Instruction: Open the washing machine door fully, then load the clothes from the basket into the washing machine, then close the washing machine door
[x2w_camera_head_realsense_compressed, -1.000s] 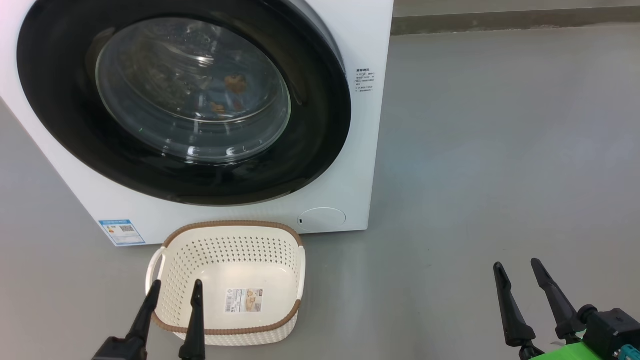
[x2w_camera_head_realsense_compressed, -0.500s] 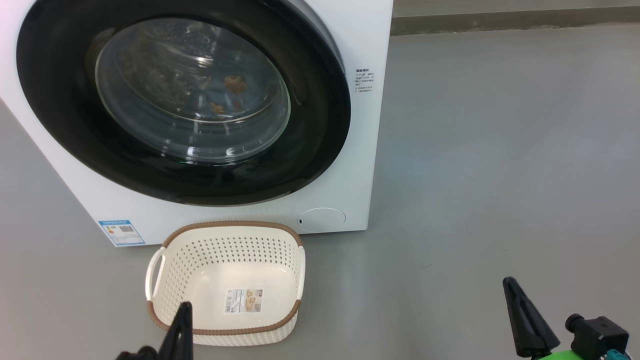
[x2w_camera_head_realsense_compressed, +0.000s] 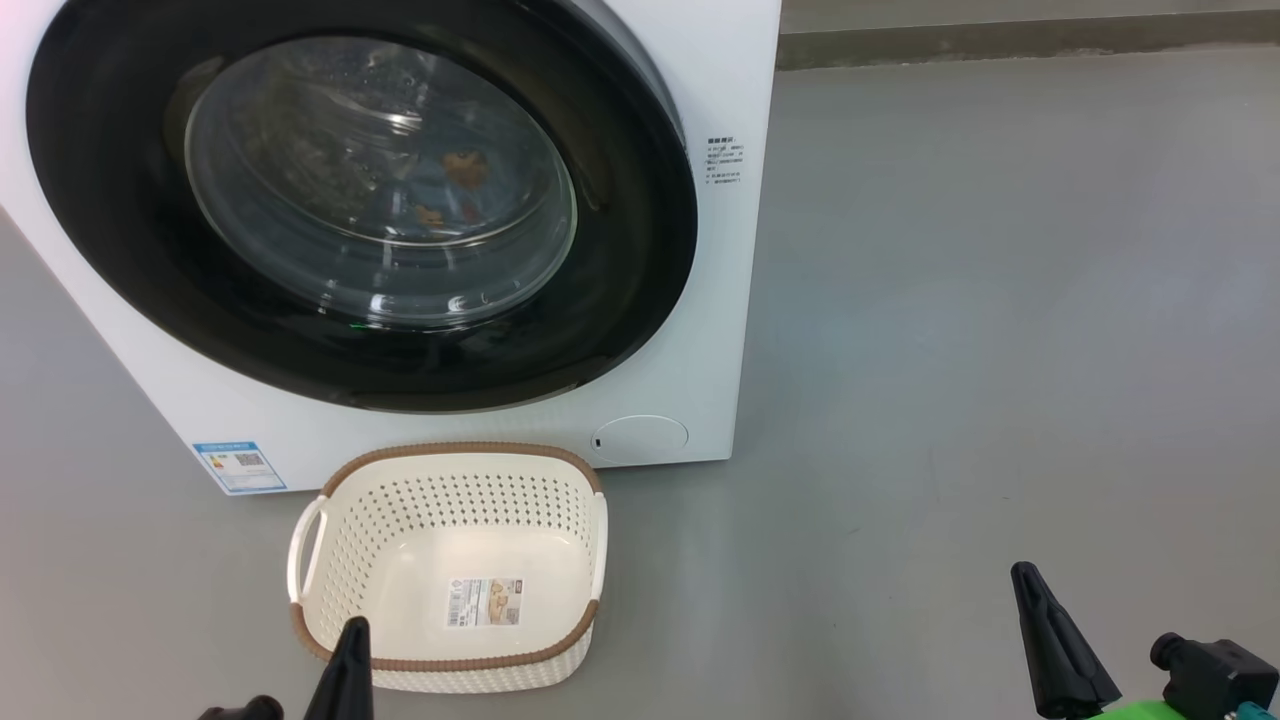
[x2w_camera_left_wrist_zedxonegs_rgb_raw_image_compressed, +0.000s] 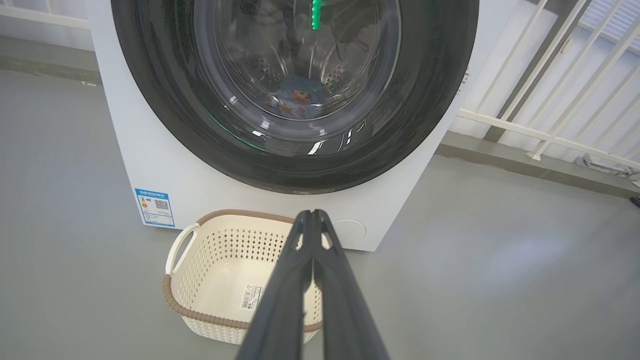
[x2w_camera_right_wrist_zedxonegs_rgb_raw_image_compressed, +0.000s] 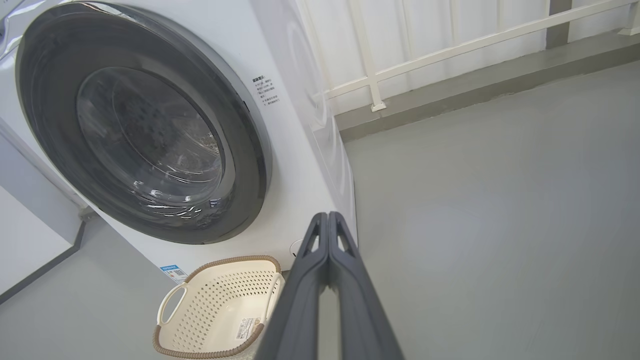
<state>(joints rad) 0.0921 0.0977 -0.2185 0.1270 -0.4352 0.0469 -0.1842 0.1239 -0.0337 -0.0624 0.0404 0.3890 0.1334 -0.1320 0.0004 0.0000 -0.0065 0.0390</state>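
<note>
Head view: grey floor (x2w_camera_head_realsense_compressed: 950, 350) surrounds the washing machine (x2w_camera_head_realsense_compressed: 725, 250). The basket (x2w_camera_head_realsense_compressed: 460, 449) stands just in front of it, between the blue energy label (x2w_camera_head_realsense_compressed: 238, 466) and the round service cap (x2w_camera_head_realsense_compressed: 640, 438). The glossy black-rimmed door (x2w_camera_head_realsense_compressed: 640, 300) sits flush against the machine, and orange-and-blue clothes (x2w_camera_head_realsense_compressed: 455, 185) show behind its glass. The left pincer (x2w_camera_head_realsense_compressed: 353, 632) overlaps the basket's near rim and the right pincer (x2w_camera_head_realsense_compressed: 1026, 578) is low on the right. Each has its 2 fingers pressed together, gripping nothing.

Left wrist view: a paper label (x2w_camera_left_wrist_zedxonegs_rgb_raw_image_compressed: 251, 296) lies on the basket's bottom, and a white railing (x2w_camera_left_wrist_zedxonegs_rgb_raw_image_compressed: 540, 135) stands right of the machine.

Right wrist view: the fingertips meet before the machine's lower corner.
</note>
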